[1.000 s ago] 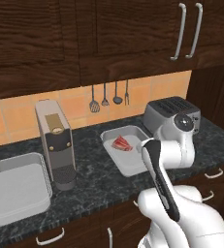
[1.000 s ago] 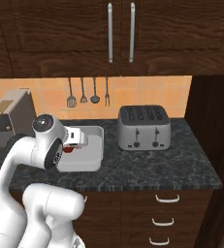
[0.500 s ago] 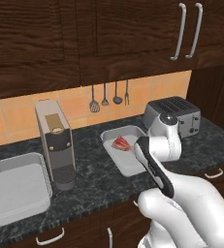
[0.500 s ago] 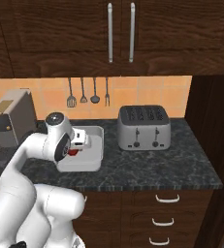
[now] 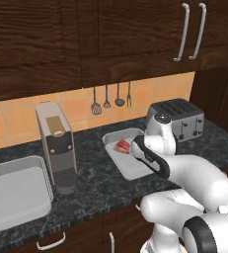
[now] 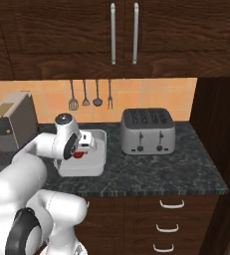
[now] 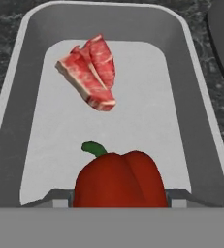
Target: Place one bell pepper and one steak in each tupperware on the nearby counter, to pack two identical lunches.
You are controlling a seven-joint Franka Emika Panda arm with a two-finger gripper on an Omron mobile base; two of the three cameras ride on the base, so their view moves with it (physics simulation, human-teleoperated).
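Note:
My gripper (image 7: 117,197) is shut on a red bell pepper (image 7: 118,179) with a green stem, its two finger tips flanking the fruit. It hangs just above the near end of a pale grey tupperware (image 7: 200,111). A pinkish-red steak (image 7: 89,72) lies in the far part of that container. In the left base view the steak (image 5: 122,145) shows beside my hand inside the tupperware (image 5: 135,169). From the right base view the pepper (image 6: 77,155) peeks red under the hand over the tupperware (image 6: 99,152). A second tupperware (image 5: 17,192) sits at the counter's left end.
A tall coffee machine (image 5: 56,143) stands between the two containers. A silver toaster (image 5: 177,118) is right of the container I hover over. Utensils (image 5: 110,99) hang on the tiled wall behind. The black counter (image 6: 151,169) ends at a dark wall on the right.
My arm has swung in and down over the right tupperware, bringing the pepper along. The steak has stayed where it was.

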